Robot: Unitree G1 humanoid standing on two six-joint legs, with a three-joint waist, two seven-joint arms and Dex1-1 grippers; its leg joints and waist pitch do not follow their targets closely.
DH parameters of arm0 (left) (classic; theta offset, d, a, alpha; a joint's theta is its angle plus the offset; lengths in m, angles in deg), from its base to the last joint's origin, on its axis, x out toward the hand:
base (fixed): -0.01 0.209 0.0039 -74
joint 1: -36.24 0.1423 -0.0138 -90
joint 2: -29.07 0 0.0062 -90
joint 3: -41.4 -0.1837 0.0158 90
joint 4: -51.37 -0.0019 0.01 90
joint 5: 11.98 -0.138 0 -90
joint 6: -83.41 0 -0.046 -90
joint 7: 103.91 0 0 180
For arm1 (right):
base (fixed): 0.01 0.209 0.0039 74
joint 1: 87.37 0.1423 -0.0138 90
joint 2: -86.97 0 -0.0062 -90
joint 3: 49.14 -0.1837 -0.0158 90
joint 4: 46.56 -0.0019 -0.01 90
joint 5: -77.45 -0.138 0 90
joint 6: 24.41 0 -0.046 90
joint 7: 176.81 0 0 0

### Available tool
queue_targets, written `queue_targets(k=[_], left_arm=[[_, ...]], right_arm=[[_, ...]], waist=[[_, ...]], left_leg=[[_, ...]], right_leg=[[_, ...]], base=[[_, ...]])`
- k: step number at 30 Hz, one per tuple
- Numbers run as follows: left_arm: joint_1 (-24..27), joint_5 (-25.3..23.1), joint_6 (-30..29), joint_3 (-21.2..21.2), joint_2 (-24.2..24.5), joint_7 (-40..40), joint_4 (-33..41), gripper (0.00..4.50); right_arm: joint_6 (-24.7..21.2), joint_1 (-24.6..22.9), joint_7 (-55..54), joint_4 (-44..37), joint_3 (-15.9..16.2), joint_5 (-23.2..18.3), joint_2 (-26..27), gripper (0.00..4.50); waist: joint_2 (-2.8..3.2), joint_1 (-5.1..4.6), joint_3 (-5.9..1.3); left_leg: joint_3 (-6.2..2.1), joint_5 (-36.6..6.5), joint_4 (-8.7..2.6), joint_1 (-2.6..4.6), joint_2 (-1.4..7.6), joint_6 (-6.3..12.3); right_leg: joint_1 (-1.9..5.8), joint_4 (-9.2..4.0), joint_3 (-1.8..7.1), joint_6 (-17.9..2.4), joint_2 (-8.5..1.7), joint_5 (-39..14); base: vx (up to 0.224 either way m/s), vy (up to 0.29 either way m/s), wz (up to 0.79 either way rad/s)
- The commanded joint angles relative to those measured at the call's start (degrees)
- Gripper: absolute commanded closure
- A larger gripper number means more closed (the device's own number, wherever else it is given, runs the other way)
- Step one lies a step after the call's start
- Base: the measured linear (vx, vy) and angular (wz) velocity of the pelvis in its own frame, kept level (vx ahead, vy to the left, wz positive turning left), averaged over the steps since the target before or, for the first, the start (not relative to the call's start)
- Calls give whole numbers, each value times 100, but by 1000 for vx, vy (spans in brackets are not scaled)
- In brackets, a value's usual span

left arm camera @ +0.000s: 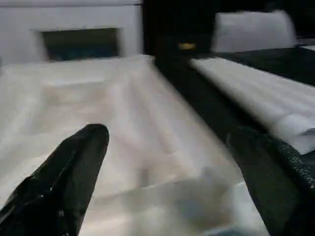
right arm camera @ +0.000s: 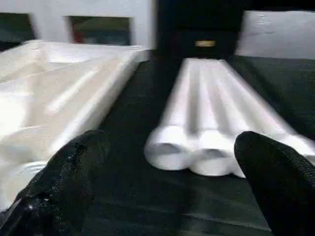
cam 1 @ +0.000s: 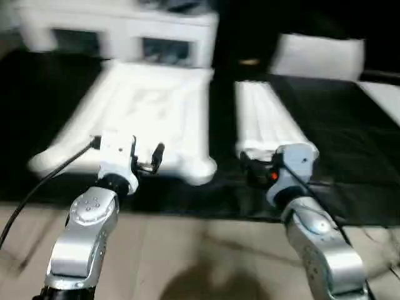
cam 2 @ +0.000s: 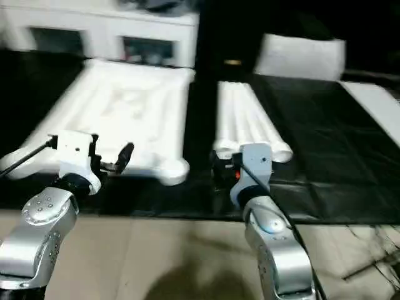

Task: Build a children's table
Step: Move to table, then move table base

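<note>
The white tabletop [cam 1: 147, 115] lies upside down on the black mat, its ribbed underside up and a round corner socket [cam 1: 199, 169] at its near right. Several long white tube legs [cam 1: 265, 119] lie side by side to its right, open ends toward me. My left gripper [cam 1: 150, 159] hovers at the tabletop's near edge; its fingers [left arm camera: 74, 167] stand wide apart and hold nothing, so it is open. My right gripper [cam 2: 219, 169] is open too, just short of the leg ends [right arm camera: 197, 152], with both fingers [right arm camera: 74, 172] spread and nothing between them.
A white cabinet [cam 1: 119, 31] with glass doors stands behind the tabletop. A white block [cam 1: 319, 56] sits at the back right and a flat white board [cam 1: 384, 100] at the far right. The black mat [cam 1: 337, 125] ends at beige floor [cam 1: 206, 250] near me. A black cable [cam 1: 37, 187] trails from my left wrist.
</note>
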Motion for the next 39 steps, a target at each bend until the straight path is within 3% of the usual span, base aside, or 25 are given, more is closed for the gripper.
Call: queue_targets(k=[1,2,3,4,5,6,7,8,9,10,11,12,13,14,15,16,17,18,19,20,21,23,27,32,39], left_arm=[[62,-15,-22,44,133,23,160,2],[71,-18,-37,51,155,28,187,2],[73,-20,-45,54,165,31,198,2],[78,-23,-55,62,182,41,216,2],[91,-31,-78,82,218,65,249,2],[94,-32,-85,88,227,72,257,2],[112,-33,-95,95,240,80,283,2],[129,-32,-103,101,250,87,306,2],[136,-32,-109,101,255,90,316,2],[185,-35,-157,99,296,122,390,2],[212,-37,-180,93,323,140,427,2],[217,-35,-183,90,329,141,433,2],[274,17,-225,91,393,198,508,2],[292,66,-272,88,430,256,540,2],[313,132,-320,97,474,329,577,2],[333,249,-366,148,517,441,619,2],[329,419,-343,244,558,607,639,2],[326,485,-347,278,570,667,644,2],[308,587,-367,323,663,831,638,2],[295,576,-358,310,748,920,628,2],[289,579,-345,295,837,1025,619,2],[283,657,-293,177,1315,1673,562,2],[252,790,-231,-4,1920,2510,347,2],[126,595,157,-291,2376,3135,-81,29],[-385,505,641,-662,2932,4303,-1035,80]], right_arm=[[-25,123,169,-117,19,-28,-24,0],[-40,137,200,-109,30,-16,-30,0],[-45,144,211,-105,31,-11,-30,0],[-35,159,239,-87,42,-15,-44,0],[-15,192,318,-44,66,-63,-85,0],[-12,203,343,-32,73,-81,-96,0],[-1,203,362,-34,80,-90,-108,0],[11,201,377,-36,87,-96,-119,0],[11,201,379,-37,86,-100,-119,0],[13,193,403,-45,89,-126,-128,0],[12,186,419,-55,92,-135,-133,0],[11,185,425,-57,91,-135,-133,0],[-18,170,486,-100,103,-166,-133,0],[-13,166,523,-121,116,-174,-136,0],[-14,161,570,-150,125,-203,-133,0],[-5,156,641,-187,134,-271,-130,0],[53,152,694,-216,153,-296,-157,0],[74,150,713,-226,160,-306,-168,0],[130,149,771,-241,215,-267,-248,0],[156,148,839,-243,243,-274,-293,0],[167,138,933,-263,270,-320,-331,0],[237,125,1067,-327,438,-122,-586,0],[21,169,1365,-330,467,-297,-721,0],[-182,200,1950,-391,601,-597,-1027,0],[-434,310,2626,-444,856,-819,-1513,0]], waist=[[-59,267,-382],[-63,221,-368],[63,208,-337],[167,204,-318],[425,146,-264],[491,-55,-179],[470,-213,-392],[477,-212,-384],[417,-153,-290],[339,-202,-281],[221,-163,-264],[58,-149,-242],[-68,208,-271],[-102,217,-296],[-30,235,-308],[19,213,-302],[152,166,-310],[168,152,-324],[196,129,-331],[190,128,-316],[245,137,-293],[238,132,-225],[258,133,-132],[242,162,-119],[269,189,-183]], left_leg=[[-374,603,336,-942,17,383],[-401,818,305,-1041,30,354],[-395,1289,-27,-982,76,341],[-375,1501,-289,-904,114,430],[-458,1405,-718,-584,343,626],[-766,1148,-873,-399,589,968],[-1270,1002,-766,418,1062,2180],[-1243,1331,-721,396,1013,2427],[-1015,1729,-726,264,895,2636],[-914,1645,-797,177,841,2676],[-674,1240,-780,60,566,2470],[-448,612,-694,-124,322,2095],[-333,128,-34,-679,-74,1068],[-401,464,-45,-768,-8,806],[-421,1204,-341,-760,56,368],[-395,1445,-517,-681,95,214],[-394,1708,-602,-528,203,111],[-390,1854,-589,-463,228,102],[-423,2389,-597,-427,250,-139],[-417,2204,-613,-400,257,-221],[-415,1580,-666,-369,283,-378],[-403,508,-761,-350,316,-547],[-349,-832,-859,-301,348,-556],[-342,-954,-863,-323,349,-426],[-308,-388,-847,-338,376,-408]], right_leg=[[932,-847,878,-1216,-1051,-441],[919,-776,812,-1396,-948,198],[773,-758,440,-1639,-658,720],[690,-758,237,-1595,-476,612],[541,-698,-58,-1153,-96,68],[322,-304,-193,-839,168,-262],[-339,265,-62,-240,-12,-633],[-428,341,-45,-51,-30,-491],[-532,397,-15,245,-51,-148],[-492,353,17,302,-64,57],[-426,-9,120,167,-123,463],[-245,-393,273,44,-229,629],[480,-979,974,-372,-999,-952],[549,-888,952,-474,-989,-812],[499,-664,720,-616,-672,308],[413,-566,600,-656,-494,981],[281,-409,459,-688,-307,2069],[235,-366,437,-736,-273,2502],[240,-312,373,-896,-190,3216],[230,-349,363,-915,-192,3060],[230,-407,363,-976,-218,2470],[207,-505,380,-962,-241,1355],[82,-661,437,-826,-285,-771],[24,-738,473,-734,-308,-1284],[45,-645,451,-886,-318,-527]], base=[[174,-55,-7],[165,-36,-14],[165,-36,-14],[145,-12,-5],[172,24,-9],[172,24,-9],[199,16,-1],[168,-11,13],[168,-11,13],[110,-19,4],[85,-70,-2],[85,-70,-2],[36,-96,0],[0,0,0],[20,-83,-11],[59,-66,-13],[82,-78,-12],[56,-36,-3],[0,0,0],[0,0,0],[0,0,0],[0,0,0],[-49,8,-2],[-35,-3,0],[0,0,0]])
